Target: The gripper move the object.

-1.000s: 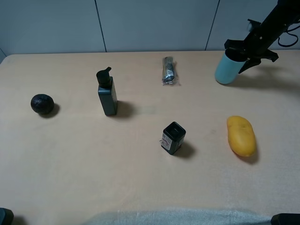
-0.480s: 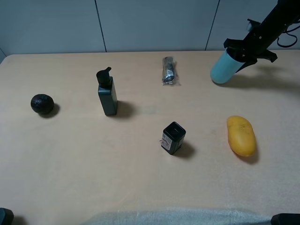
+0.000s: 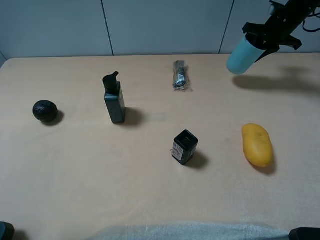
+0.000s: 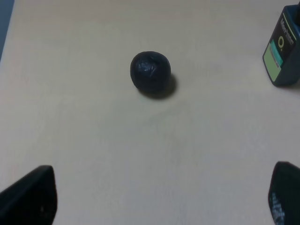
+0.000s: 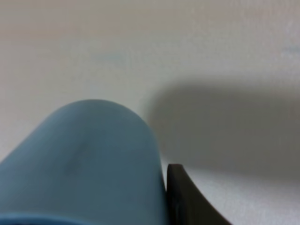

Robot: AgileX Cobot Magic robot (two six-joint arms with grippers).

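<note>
**Overhead: six single items, one of them held off the worktop**

Left to right on the smooth, pale beige worktop (image 3: 150, 200): one dark, rough-skinned ball (image 3: 45, 110). One dark green pump bottle (image 3: 114, 100), flat-sided and upright, with a black pump head. One crinkled black packet (image 3: 180, 75), lying flat toward the far edge. One small black box (image 3: 185, 147), glossy, with a label on one face. One light blue cup (image 3: 243, 56), a plain matte cylinder without a handle. One smooth yellow fruit (image 3: 257, 144), oblong, lying near the right edge.

The cup is at far right, tilted and clear of the worktop, its shadow falling on the surface below it and to its right. The right gripper (image 3: 265, 37) is clamped on its upper end, and the right wrist view shows one black finger (image 5: 187, 201) pressed against the cup wall. The left gripper (image 4: 157, 197) holds nothing. Its two black fingertips are spread wide above bare worktop, near the ball.
</note>
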